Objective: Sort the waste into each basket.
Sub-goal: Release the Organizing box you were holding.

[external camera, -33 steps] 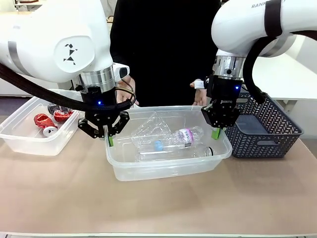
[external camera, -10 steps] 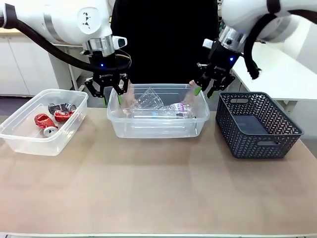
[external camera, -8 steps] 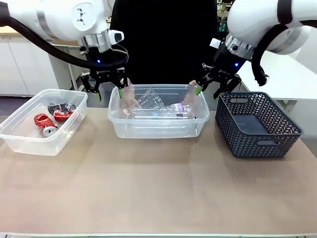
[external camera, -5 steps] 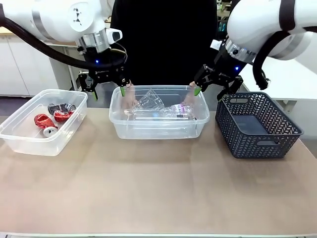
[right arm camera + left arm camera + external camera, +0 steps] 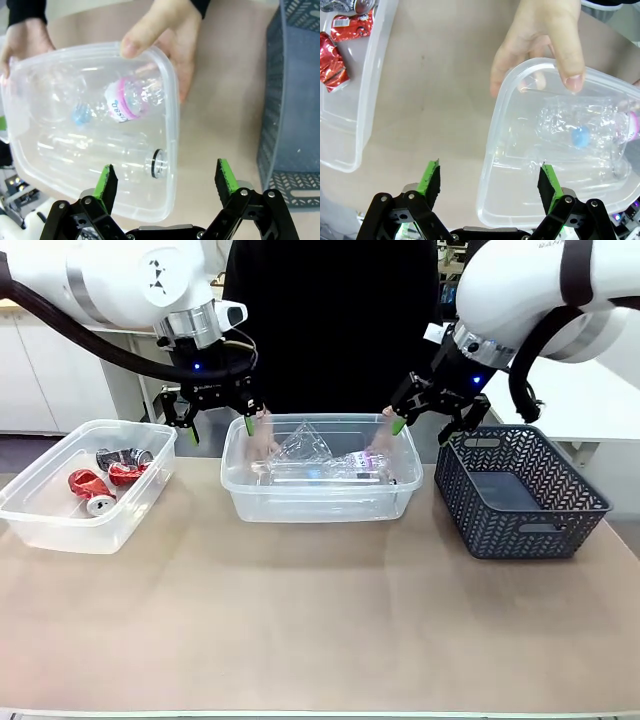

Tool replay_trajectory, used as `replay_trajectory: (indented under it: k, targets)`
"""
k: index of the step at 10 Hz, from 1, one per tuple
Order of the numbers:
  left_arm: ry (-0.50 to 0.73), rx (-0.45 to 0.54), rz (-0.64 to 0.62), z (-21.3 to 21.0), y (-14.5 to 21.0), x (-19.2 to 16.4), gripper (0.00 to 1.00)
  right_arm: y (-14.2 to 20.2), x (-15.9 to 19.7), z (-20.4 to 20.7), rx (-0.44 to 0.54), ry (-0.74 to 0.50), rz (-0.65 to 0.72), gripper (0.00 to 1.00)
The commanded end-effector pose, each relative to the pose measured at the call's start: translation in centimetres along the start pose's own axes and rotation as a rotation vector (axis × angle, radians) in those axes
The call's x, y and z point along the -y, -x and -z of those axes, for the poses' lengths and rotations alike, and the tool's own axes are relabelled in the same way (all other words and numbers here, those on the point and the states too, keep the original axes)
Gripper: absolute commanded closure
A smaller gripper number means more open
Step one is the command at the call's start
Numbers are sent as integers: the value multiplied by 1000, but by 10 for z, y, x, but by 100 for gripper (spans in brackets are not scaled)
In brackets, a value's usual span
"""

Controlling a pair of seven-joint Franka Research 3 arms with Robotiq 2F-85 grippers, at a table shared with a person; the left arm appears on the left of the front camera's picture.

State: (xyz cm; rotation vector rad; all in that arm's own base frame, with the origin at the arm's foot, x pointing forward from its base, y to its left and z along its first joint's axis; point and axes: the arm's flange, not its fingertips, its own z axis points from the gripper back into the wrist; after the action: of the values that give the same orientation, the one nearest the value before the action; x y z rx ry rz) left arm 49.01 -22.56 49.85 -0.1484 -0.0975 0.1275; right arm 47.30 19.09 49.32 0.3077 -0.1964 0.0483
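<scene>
A clear basket point(image 5: 312, 506) stands at the table's far middle with several clear plastic bottles point(image 5: 325, 460) lying in it. The person's hands point(image 5: 258, 436) grip its two far corners. My left gripper point(image 5: 218, 427) hangs open just above and outside the basket's left end, nothing between its fingers. Above the right end, my right gripper point(image 5: 430, 426) is open and empty too. In the left wrist view the left gripper point(image 5: 489, 180) straddles the basket's rim point(image 5: 492, 130) without touching. A second clear basket point(image 5: 60, 528) at the left holds crushed red and silver cans point(image 5: 90, 483).
A dark grey lattice basket point(image 5: 520, 495) stands at the right, close under the right arm; the right wrist view has it point(image 5: 295, 100) along its right side. Bare brown tabletop point(image 5: 320, 620) stretches across the whole front.
Both grippers have let go of the middle basket's ends, opened wide and drawn up. The basket sits farther back than earlier, with the person's hands on it.
</scene>
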Motion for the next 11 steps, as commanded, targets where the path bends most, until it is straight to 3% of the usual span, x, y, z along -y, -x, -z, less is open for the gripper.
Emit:
replay_trajectory:
  k: [1,5,7,8,9,10,11]
  targets:
    - [-10,9,2,-2,0,-1,0,0,0,-2,5,-9,-9,0]
    - [1,1,0,-1,0,0,0,0,0,0,0,0,0,0]
    - [189,-30,191,-47,33,-18,0,62,24,-63,-75,-286,11,0]
    - [331,-61,270,-74,53,-43,0,93,29,-97,-84,-381,123,0]
    - [483,-60,252,-93,72,-69,0,127,44,-127,-52,-533,150,0]
    - [570,-34,192,-104,94,-100,0,163,72,-153,73,-662,227,0]
    - [628,27,94,-107,111,-128,0,188,110,-167,310,-717,342,0]
